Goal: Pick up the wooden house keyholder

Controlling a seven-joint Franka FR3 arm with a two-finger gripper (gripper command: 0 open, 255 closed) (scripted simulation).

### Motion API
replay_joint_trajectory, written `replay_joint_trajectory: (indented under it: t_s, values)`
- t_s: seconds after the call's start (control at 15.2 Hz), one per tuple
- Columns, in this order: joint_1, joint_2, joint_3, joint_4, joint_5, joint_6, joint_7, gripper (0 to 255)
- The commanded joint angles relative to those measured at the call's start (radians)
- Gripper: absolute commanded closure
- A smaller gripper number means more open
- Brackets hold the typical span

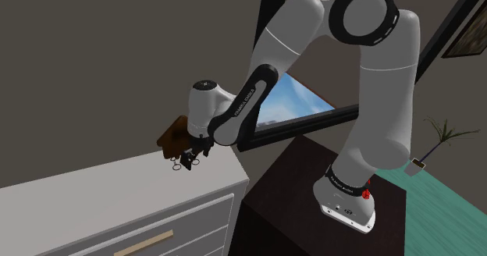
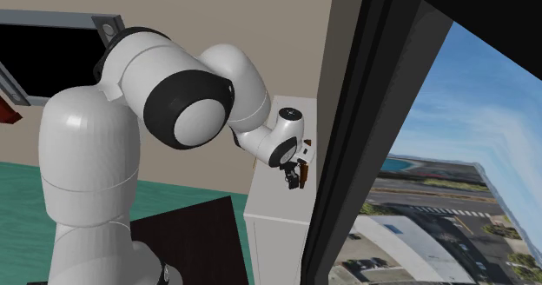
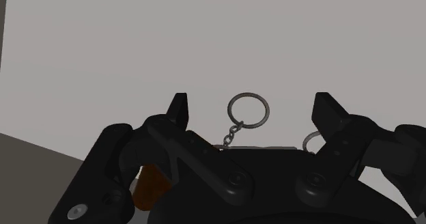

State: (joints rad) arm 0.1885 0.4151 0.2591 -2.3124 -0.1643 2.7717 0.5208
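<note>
The keyholder (image 1: 172,133) is a brown wooden piece at the far end of the white dresser top (image 1: 94,196), by the wall. Its metal key rings (image 1: 183,165) lie on the dresser in front of it. My black gripper (image 1: 193,151) points down right at it. In the wrist view the fingers (image 3: 179,112) stand apart and open, with one ring (image 3: 248,111) and its chain between them. A brown part of the keyholder (image 3: 150,186) shows close under the gripper body; the rest is hidden. From the second exterior view, the gripper (image 2: 297,175) hangs over the dresser's end.
The white dresser has drawers with a pale handle (image 1: 143,243). A dark stand (image 1: 312,200) carries the arm's base. A dark-framed window (image 1: 293,106) is beside the dresser, and a grey wall rises behind it. A plant (image 1: 437,137) stands on the green floor.
</note>
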Motion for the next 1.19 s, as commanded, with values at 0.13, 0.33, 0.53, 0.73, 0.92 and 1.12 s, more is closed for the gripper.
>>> replay_joint_trajectory:
  t_s: [0.13,0.33,0.53,0.73,0.92,1.12]
  values:
    - [0.002,0.005,-0.002,0.001,-0.003,0.005,0.002,255]
    - [0.003,0.007,-0.003,0.002,-0.004,0.006,0.003,255]
    - [0.004,0.008,-0.003,0.003,-0.004,0.005,0.004,255]
    - [-0.007,-0.022,0.010,-0.005,0.010,-0.017,-0.006,255]
    - [-0.020,-0.062,0.027,-0.010,0.031,-0.050,-0.020,255]
    - [-0.032,-0.101,0.043,-0.014,0.052,-0.084,-0.034,255]
